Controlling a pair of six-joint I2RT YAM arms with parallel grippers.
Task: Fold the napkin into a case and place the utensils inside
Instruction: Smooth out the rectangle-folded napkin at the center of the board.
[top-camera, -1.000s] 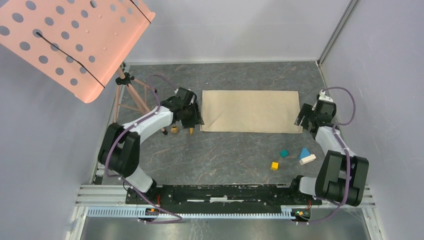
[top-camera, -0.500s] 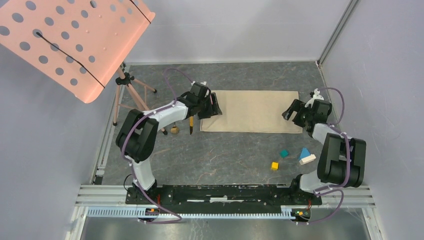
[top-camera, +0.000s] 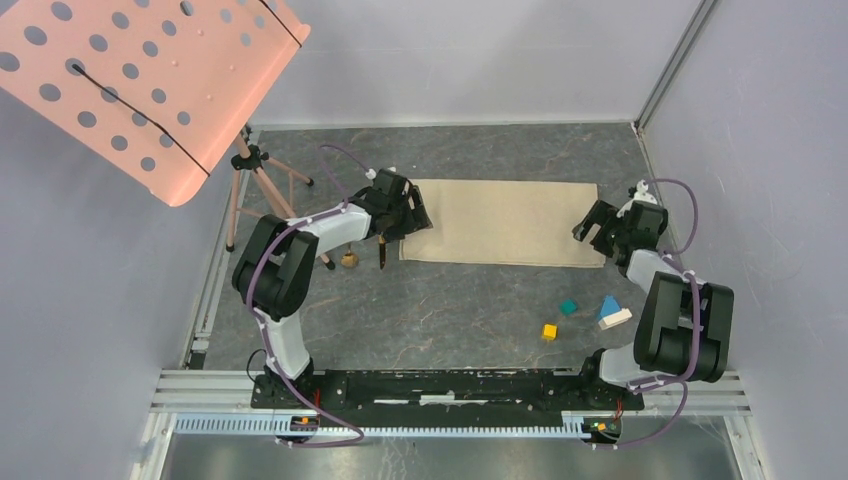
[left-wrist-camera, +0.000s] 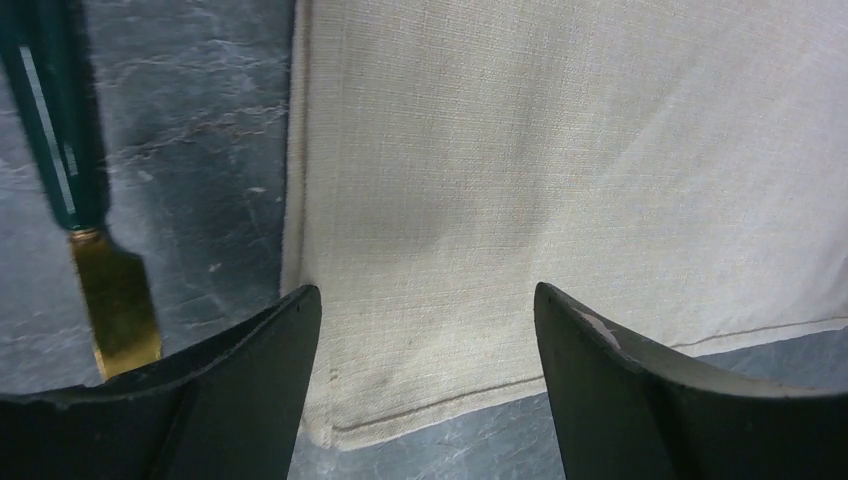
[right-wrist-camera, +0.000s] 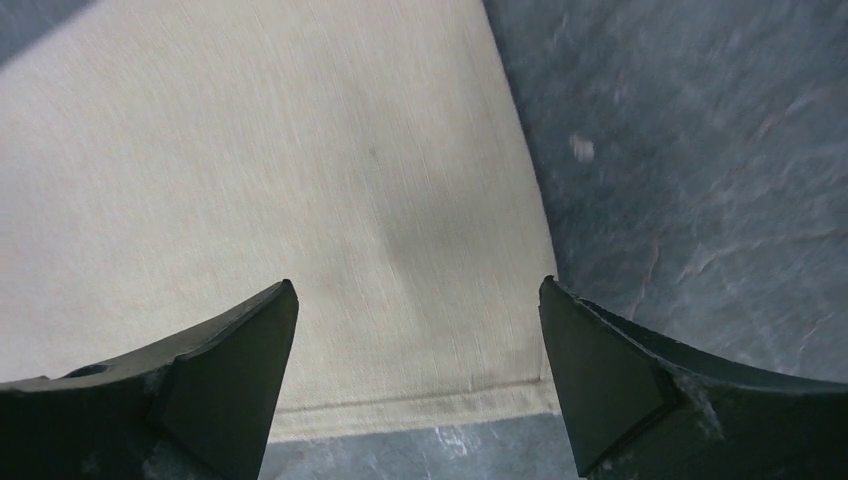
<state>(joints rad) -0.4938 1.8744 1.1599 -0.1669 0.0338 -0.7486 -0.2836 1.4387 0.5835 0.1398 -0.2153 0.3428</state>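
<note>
The beige napkin (top-camera: 500, 222) lies flat as a wide rectangle at the table's middle back. My left gripper (top-camera: 410, 224) is open over its near-left corner, jaws wide, cloth between them in the left wrist view (left-wrist-camera: 425, 300). My right gripper (top-camera: 594, 228) is open over the near-right corner, as the right wrist view (right-wrist-camera: 415, 295) shows. The knife (top-camera: 382, 256) lies just left of the napkin, with its teal handle and gold blade in the left wrist view (left-wrist-camera: 75, 200). The spoon's gold bowl (top-camera: 349, 261) shows beside it; its handle is hidden under my left arm.
A pink perforated panel (top-camera: 140, 80) on a tripod (top-camera: 262, 195) stands at the back left. A teal cube (top-camera: 568, 307), yellow cube (top-camera: 549, 331), blue wedge (top-camera: 608, 304) and white block (top-camera: 616, 319) lie near right. Walls close the back and right.
My left gripper has moved right, from beside the napkin to over its near-left corner. My right gripper has swung left to over the near-right corner. The napkin and utensils have not moved.
</note>
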